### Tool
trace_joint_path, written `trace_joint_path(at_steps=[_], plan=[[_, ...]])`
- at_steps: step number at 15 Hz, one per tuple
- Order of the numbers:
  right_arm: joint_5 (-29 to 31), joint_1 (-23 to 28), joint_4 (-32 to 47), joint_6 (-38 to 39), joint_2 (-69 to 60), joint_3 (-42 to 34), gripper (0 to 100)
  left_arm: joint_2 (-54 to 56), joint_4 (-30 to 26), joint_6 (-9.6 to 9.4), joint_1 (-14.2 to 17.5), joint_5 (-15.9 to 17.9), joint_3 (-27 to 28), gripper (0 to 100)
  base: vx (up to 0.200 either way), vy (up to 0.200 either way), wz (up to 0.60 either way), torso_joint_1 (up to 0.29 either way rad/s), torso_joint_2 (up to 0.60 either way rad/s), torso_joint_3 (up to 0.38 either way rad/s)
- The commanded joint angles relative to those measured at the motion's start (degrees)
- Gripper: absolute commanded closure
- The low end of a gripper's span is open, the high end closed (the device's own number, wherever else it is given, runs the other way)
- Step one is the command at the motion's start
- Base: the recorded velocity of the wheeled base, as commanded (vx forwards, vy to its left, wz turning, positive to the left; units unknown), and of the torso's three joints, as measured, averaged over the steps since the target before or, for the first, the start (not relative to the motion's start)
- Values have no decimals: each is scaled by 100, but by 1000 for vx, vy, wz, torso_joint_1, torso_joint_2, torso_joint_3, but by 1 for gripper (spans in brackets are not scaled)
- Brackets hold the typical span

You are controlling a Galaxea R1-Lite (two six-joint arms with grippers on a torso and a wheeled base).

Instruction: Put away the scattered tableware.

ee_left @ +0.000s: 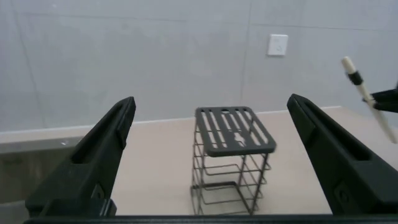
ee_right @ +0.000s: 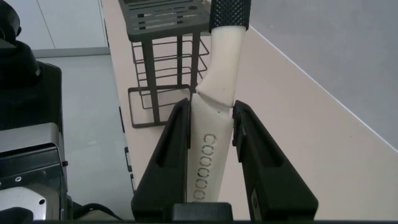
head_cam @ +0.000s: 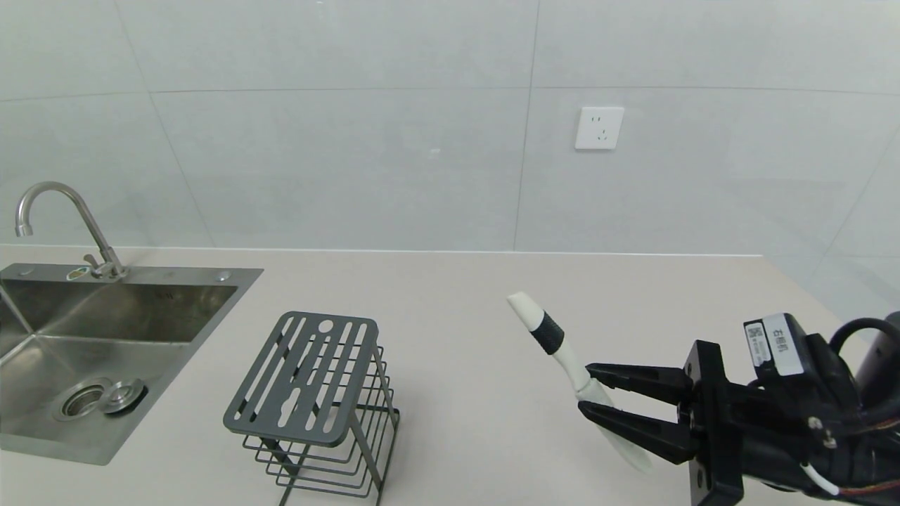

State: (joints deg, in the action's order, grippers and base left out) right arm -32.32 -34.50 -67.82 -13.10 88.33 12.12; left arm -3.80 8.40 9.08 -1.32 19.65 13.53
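Note:
A white knife (head_cam: 545, 330) with a black band on its handle hangs tilted over the counter at the right, handle end up and to the left. My right gripper (head_cam: 589, 388) is shut on its white perforated blade (ee_right: 214, 155). To its left a dark grey wire rack (head_cam: 309, 393) with a slotted top stands upright near the counter's front edge. In the left wrist view my left gripper (ee_left: 211, 104) is open and faces the rack (ee_left: 233, 155) from a distance, nothing between its fingers. The knife (ee_left: 367, 96) shows to the rack's right there.
A steel sink (head_cam: 211, 281) with a curved faucet (head_cam: 63, 211) is set into the counter at the left. A tiled wall with a white socket (head_cam: 599, 128) runs behind. Bare beige countertop (head_cam: 457, 337) lies between the rack and the knife.

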Motion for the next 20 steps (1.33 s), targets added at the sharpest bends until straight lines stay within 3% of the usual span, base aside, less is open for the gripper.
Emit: trace_joint_path(at_steps=[1, 4, 9, 12, 14, 15, 17, 19, 20], plan=[[-3, -4, -12, -34, -9, 54, 100, -1167, -198, 67, -528, 461, 695, 0, 0, 0, 0, 0, 0, 0], [41, 13, -4, -61, -9, 89, 100, -2652, 74, 32, -1169, 549, 1143, 0, 0, 0, 0, 0, 0, 0], [323, 84, -4, -8, -9, 107, 100, -5183, 1964, 41, -2066, 575, 1512, 0, 0, 0, 0, 0, 0, 0], [604, 172, 5, 194, 0, 212, 100, -6308, 2579, 85, -2672, 522, 1749, 0, 0, 0, 0, 0, 0, 0], [894, 180, 5, 467, 0, 432, 100, -6897, 2614, 480, -2980, 522, 2198, 0, 0, 0, 0, 0, 0, 0], [1166, 172, 5, 678, 35, 564, 100, -7284, 2605, 902, -3182, 469, 2496, 0, 0, 0, 0, 0, 0, 0], [1307, 172, 5, 783, 35, 581, 100, -7688, 2614, 1192, -3296, 21, 2690, 0, 0, 0, 0, 0, 0, 0], [1316, 136, 14, 801, 52, 564, 100, -7873, 2799, 1553, -3437, -49, 2813, 0, 0, 0, 0, 0, 0, 0], [1316, 119, 14, 810, 61, 564, 100, -7917, 2887, 1641, -3472, -58, 2830, 0, 0, 0, 0, 0, 0, 0]])
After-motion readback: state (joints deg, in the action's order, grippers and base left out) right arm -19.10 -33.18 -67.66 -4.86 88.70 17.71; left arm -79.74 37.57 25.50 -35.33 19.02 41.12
